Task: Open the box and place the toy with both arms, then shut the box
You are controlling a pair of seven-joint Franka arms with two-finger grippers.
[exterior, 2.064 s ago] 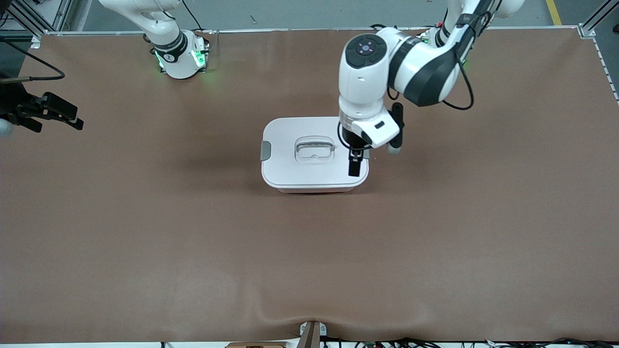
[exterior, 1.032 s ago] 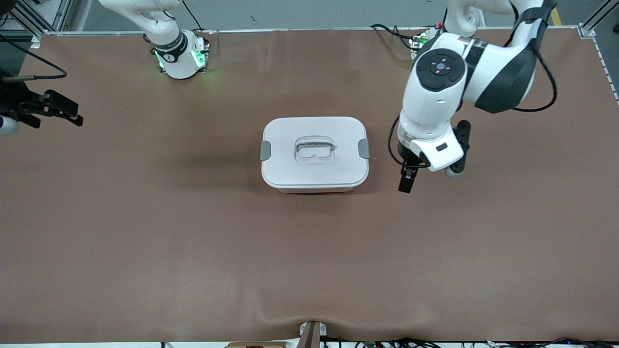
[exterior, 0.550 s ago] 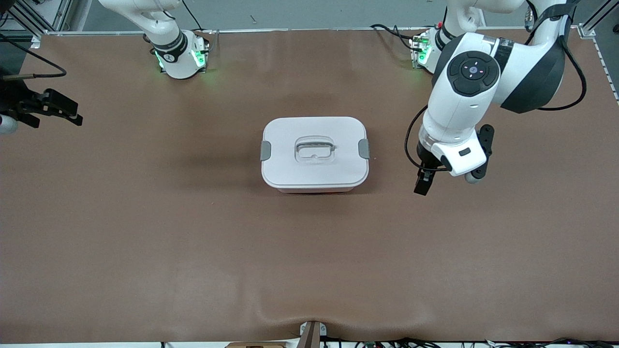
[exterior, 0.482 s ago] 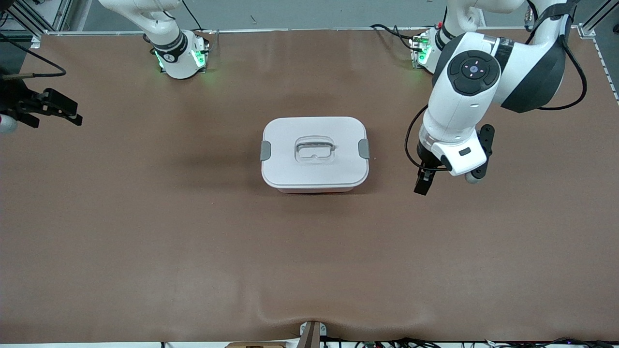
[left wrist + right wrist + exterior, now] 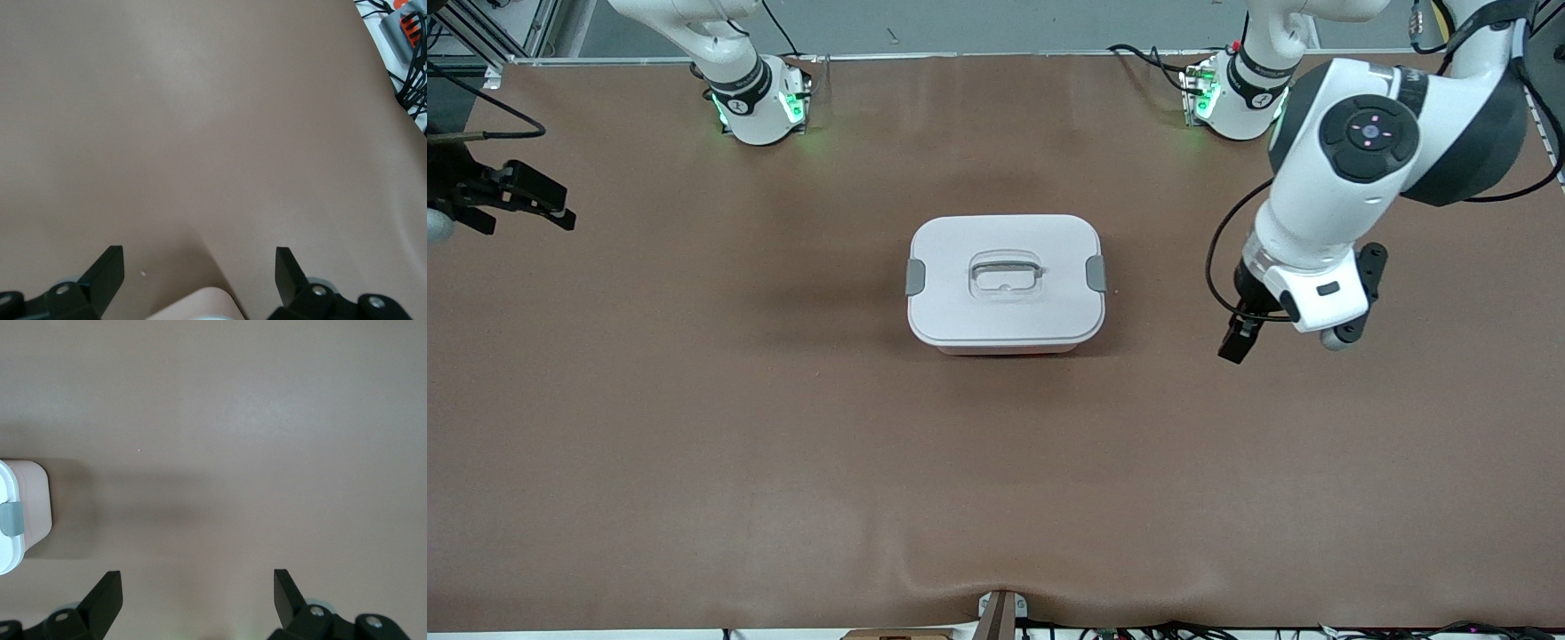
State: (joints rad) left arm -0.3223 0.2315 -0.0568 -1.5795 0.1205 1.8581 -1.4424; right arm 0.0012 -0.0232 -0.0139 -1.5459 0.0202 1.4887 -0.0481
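The box [image 5: 1005, 307] stands mid-table with its white lid [image 5: 1049, 311] on and both grey side clips [image 5: 1096, 273] down against it. The toy is out of view. My left gripper [image 5: 1234, 342] is open and empty over bare table, off the box's end toward the left arm's end of the table. In the left wrist view the gripper [image 5: 200, 257] shows a pale box corner [image 5: 193, 305]. My right gripper [image 5: 525, 218] is open and empty at the right arm's end of the table, where that arm waits. In the right wrist view the gripper [image 5: 198, 577] shows the box's end [image 5: 33, 513].
A brown mat [image 5: 783, 444] covers the table. The arm bases [image 5: 760, 107] stand along the table edge farthest from the front camera. Cables [image 5: 410, 60] lie past the mat's edge in the left wrist view.
My left gripper has lifted off the box's clip at the left arm's end and moved away toward that end of the table. The box and the right gripper have stayed put.
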